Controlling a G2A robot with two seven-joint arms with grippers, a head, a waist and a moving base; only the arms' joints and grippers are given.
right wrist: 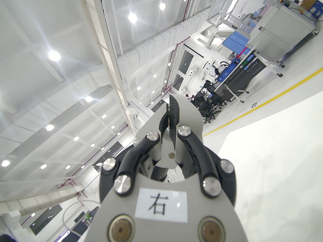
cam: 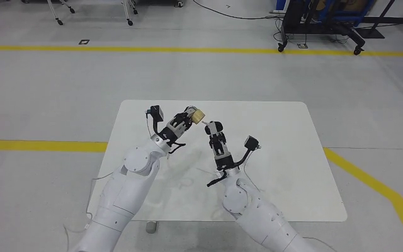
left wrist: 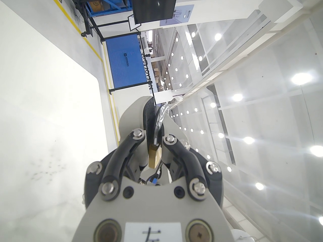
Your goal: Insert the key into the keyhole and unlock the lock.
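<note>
Above the white rectangular table (cam: 283, 189), the left gripper (cam: 192, 117) is clamped on the small brass padlock with a steel shackle (left wrist: 154, 157), just beside the right gripper (cam: 213, 127). The right wrist view shows that gripper's fingers (right wrist: 189, 117) nearly together; what they hold cannot be told.
</note>
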